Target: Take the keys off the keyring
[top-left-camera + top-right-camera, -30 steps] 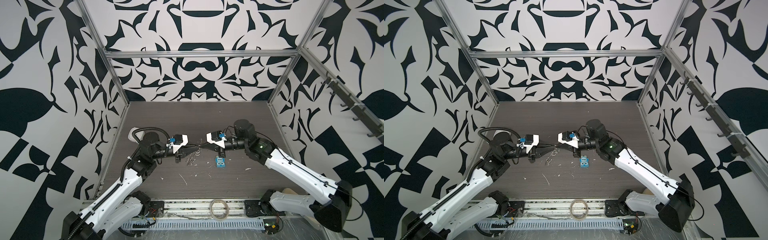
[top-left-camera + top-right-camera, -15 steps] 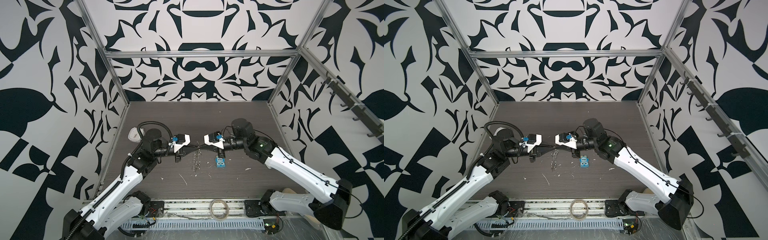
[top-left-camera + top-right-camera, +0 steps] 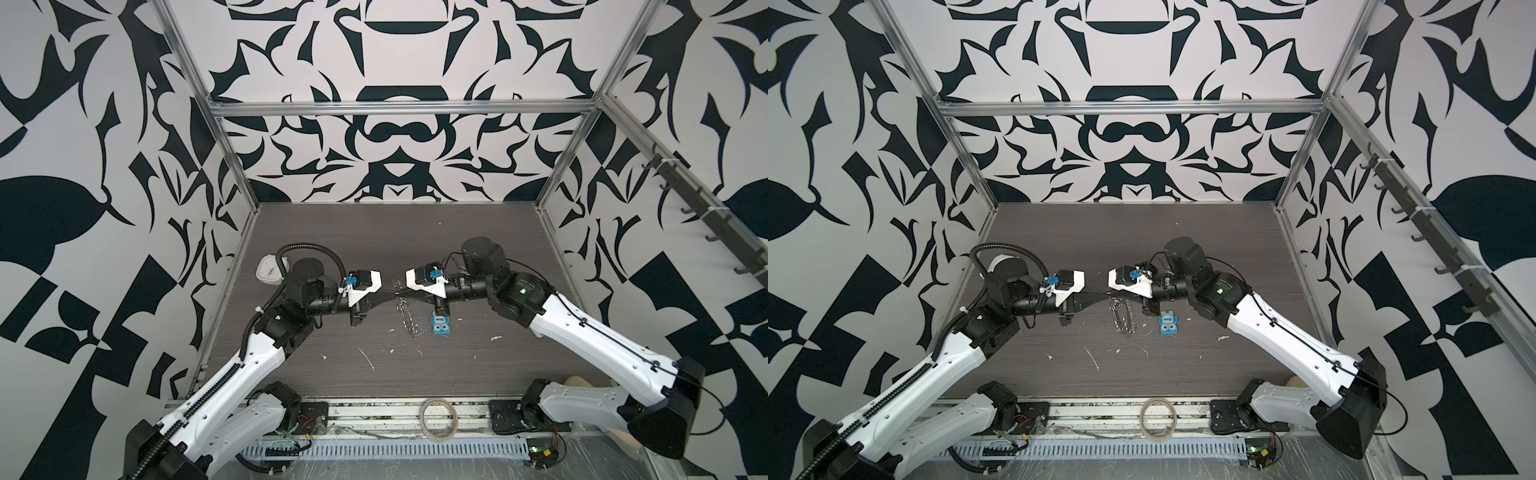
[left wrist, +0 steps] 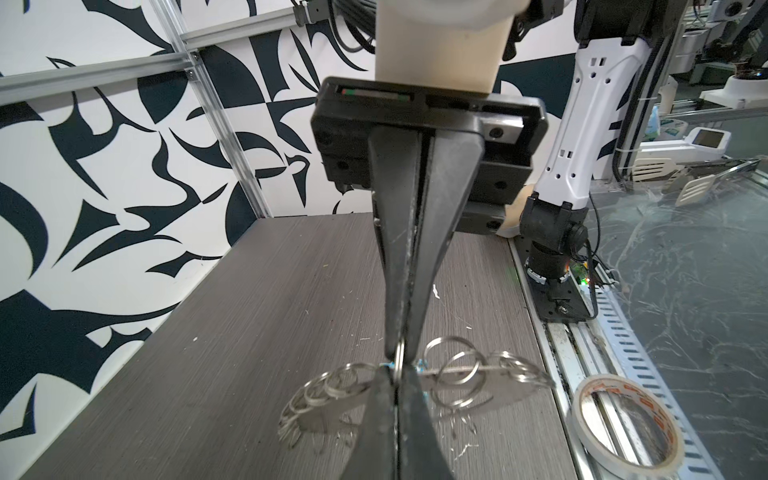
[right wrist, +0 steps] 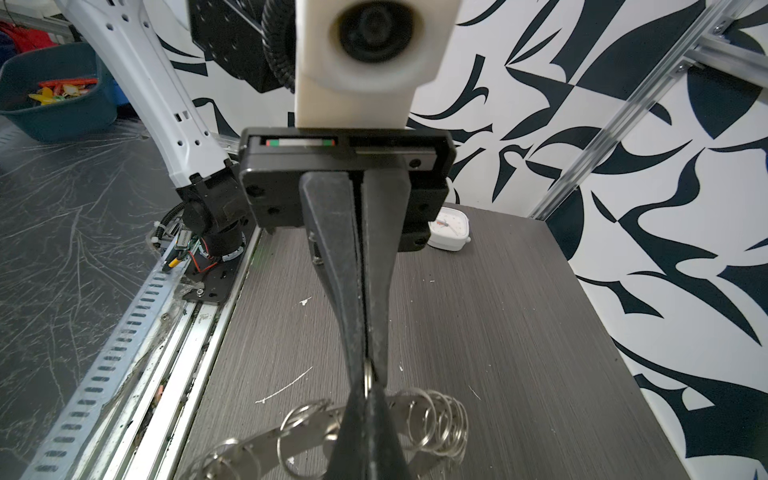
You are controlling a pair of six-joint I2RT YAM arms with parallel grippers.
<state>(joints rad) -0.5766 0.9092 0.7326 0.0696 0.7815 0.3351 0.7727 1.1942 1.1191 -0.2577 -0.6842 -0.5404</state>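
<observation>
Left claw [image 4: 395,376], right claw [image 4: 399,353] both pinch keyring [image 4: 498,385] loop; blue block [image 3: 440,328] near; tape roll [image 4: 615,384] apart.

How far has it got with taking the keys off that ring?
Done: nothing that shows; no key lies loose on the table. In hand: the left gripper and the right gripper meet tip to tip, both pinched shut on one small loop of the keyring, which hangs below them. Left: working a key off. I cannot pick out a key among the loops.
</observation>
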